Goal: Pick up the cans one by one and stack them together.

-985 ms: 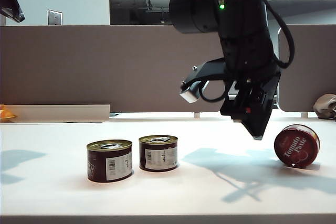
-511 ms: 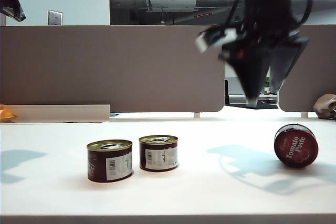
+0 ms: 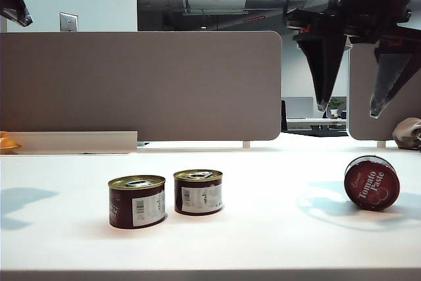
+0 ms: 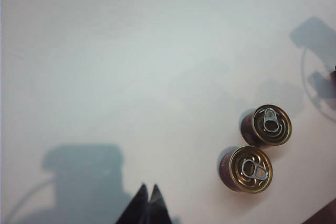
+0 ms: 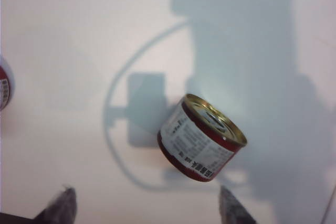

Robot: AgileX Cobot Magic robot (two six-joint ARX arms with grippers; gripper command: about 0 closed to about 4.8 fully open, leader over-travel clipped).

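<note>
Right gripper [image 3: 346, 106] hangs open high above the tipped can [image 3: 371, 183].
That can lies on its side near the table's [image 3: 263, 241] right end, well apart from the two upright cans [image 3: 137, 201] [image 3: 198, 191], which stand just beside each other, with bare tabletop between. Left gripper [image 4: 146, 203], fingers pressed together, holds nothing, off to one side of the upright pair.

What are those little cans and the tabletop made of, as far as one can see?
The cans look like metal: shiny gold ribbed lids with ring pulls, and glossy printed labels, seemingly paper, as on the tipped can. The table seems smooth matte white laminate, though that is uncertain.
</note>
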